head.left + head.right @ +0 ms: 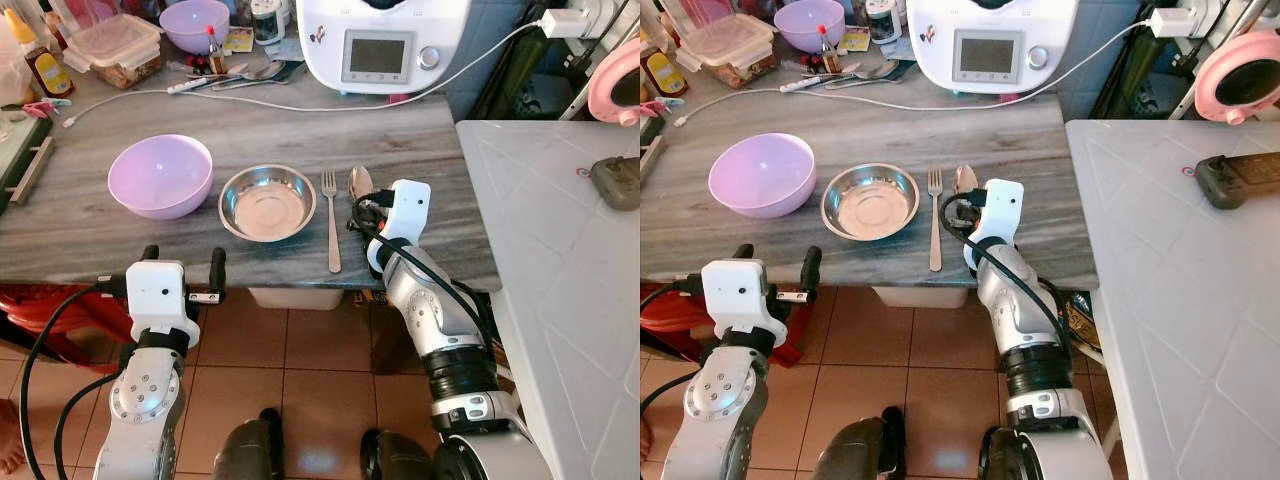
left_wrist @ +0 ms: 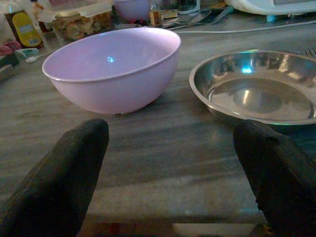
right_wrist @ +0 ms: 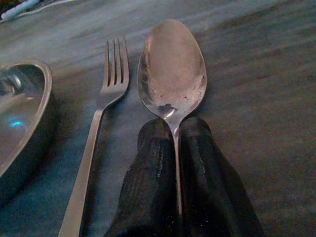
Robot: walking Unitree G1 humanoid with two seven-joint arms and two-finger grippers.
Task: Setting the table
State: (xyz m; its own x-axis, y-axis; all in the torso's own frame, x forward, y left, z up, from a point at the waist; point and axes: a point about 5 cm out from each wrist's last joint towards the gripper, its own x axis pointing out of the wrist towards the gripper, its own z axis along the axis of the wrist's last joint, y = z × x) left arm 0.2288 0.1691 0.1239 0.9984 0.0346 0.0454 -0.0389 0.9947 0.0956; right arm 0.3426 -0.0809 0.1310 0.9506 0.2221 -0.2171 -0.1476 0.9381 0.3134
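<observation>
A pink bowl (image 1: 160, 175) and a steel bowl (image 1: 267, 202) stand side by side on the grey wooden table (image 1: 250, 120). To the right of the steel bowl lies a fork (image 1: 331, 215), and beside it a spoon (image 3: 173, 69) with its bowl pointing away from me. My right gripper (image 3: 175, 136) is shut on the spoon's handle, low over the table near its front edge. My left gripper (image 1: 183, 262) is open at the table's front edge, in front of the two bowls, with nothing between its fingers (image 2: 59, 182).
A white kitchen machine (image 1: 385, 40), a second pink bowl (image 1: 195, 22), a food box (image 1: 115, 45), bottles and loose cutlery (image 1: 245, 72) crowd the back of the table. A white cable (image 1: 300, 100) runs across it. A white surface (image 1: 560, 280) stands to the right. Tiled floor lies below.
</observation>
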